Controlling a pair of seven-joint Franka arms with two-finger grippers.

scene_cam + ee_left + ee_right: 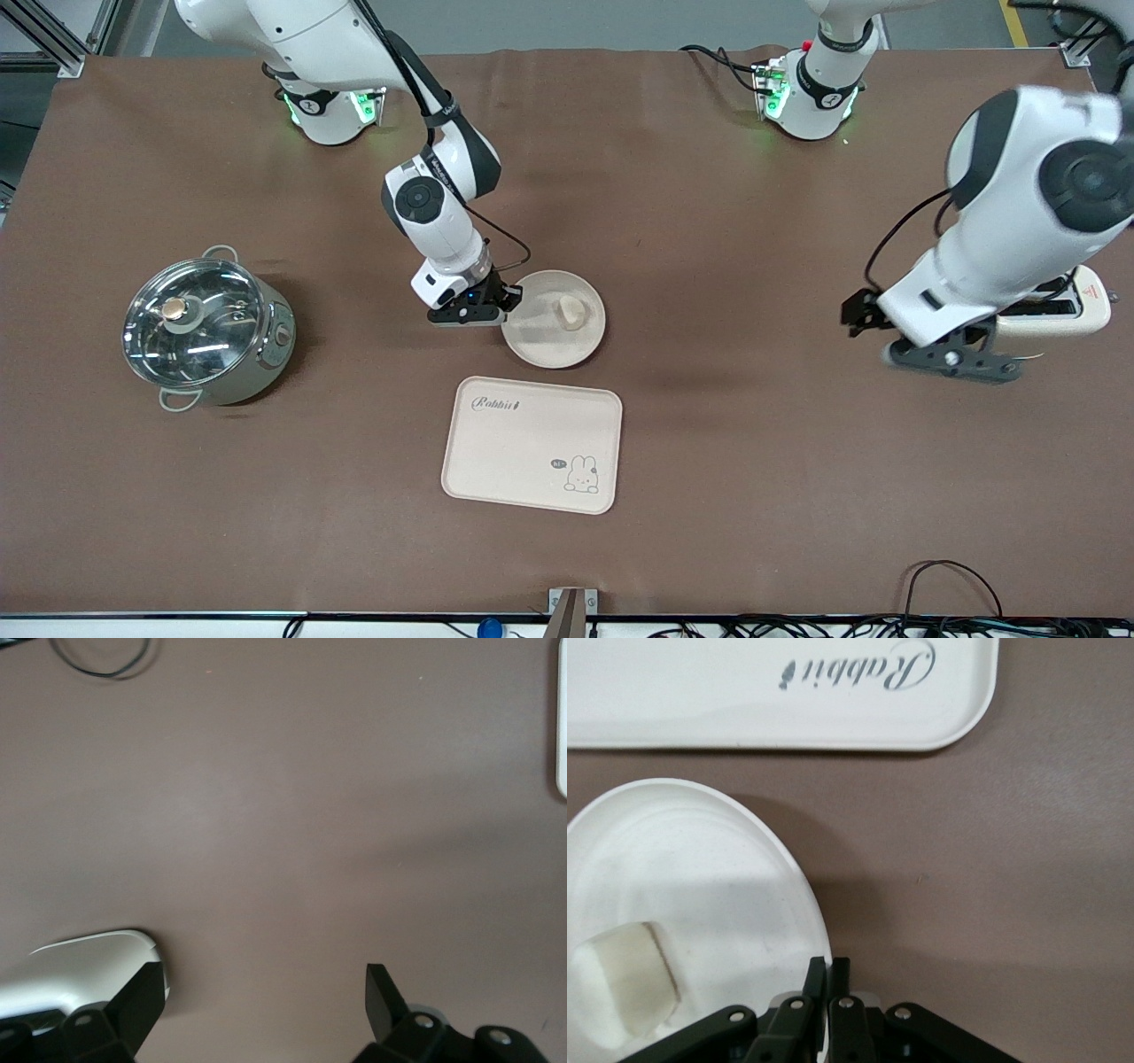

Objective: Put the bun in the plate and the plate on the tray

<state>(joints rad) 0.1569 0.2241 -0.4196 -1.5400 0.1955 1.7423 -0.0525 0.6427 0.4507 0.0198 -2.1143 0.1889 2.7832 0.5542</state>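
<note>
The round cream plate (542,354) lies on the brown table, farther from the front camera than the tray (532,443). The small pale bun (571,312) rests inside the plate. My right gripper (508,303) is shut on the plate's rim at the edge toward the right arm's end. In the right wrist view its fingers (816,974) pinch the plate (700,859) rim, one inside and one outside, with the bun (625,983) beside them and the lettered tray (744,700) close by. My left gripper (899,341) hangs open over bare table, and its view (266,979) shows nothing between the fingers.
A steel pot with a glass lid (208,332) stands toward the right arm's end. A white toaster (1059,310) sits under the left arm at the left arm's end of the table. Cables (952,576) lie along the front edge.
</note>
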